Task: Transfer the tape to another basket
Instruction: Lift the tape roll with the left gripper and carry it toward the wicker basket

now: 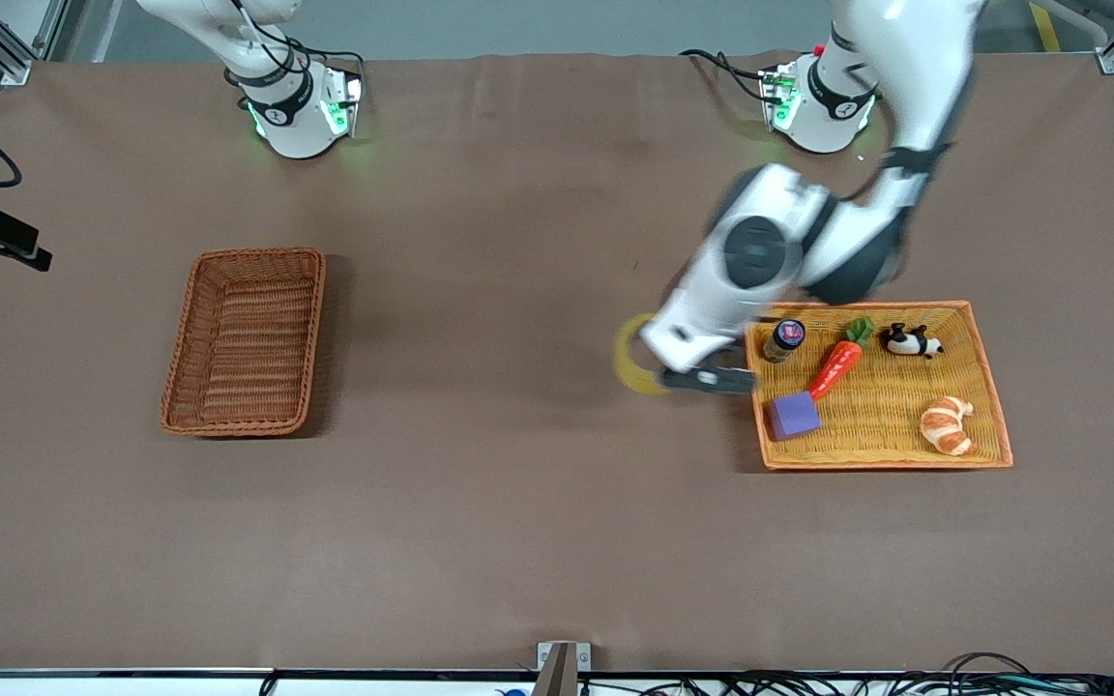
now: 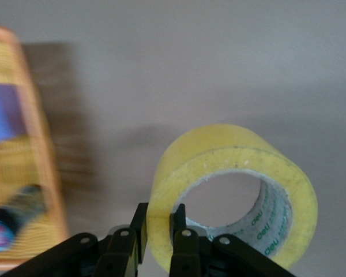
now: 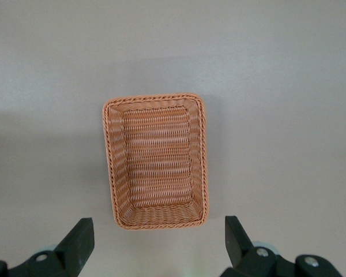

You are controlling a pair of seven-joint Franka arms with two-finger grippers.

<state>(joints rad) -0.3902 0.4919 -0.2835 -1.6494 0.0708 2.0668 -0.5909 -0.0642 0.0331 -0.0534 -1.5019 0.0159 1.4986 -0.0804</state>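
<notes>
Left wrist view shows the left gripper (image 2: 160, 228) pinching the wall of the tape (image 2: 230, 193), one finger outside the yellow ring and one inside its core, the roll held in the air over bare brown table (image 1: 518, 503) just beside the yellow-orange tray (image 1: 891, 454). The left arm reaches down from its base, bent over that tray's corner. The right gripper (image 3: 158, 245) waits with fingers spread wide, high above the basket (image 3: 155, 161), which sits toward the right arm's end of the table.
</notes>
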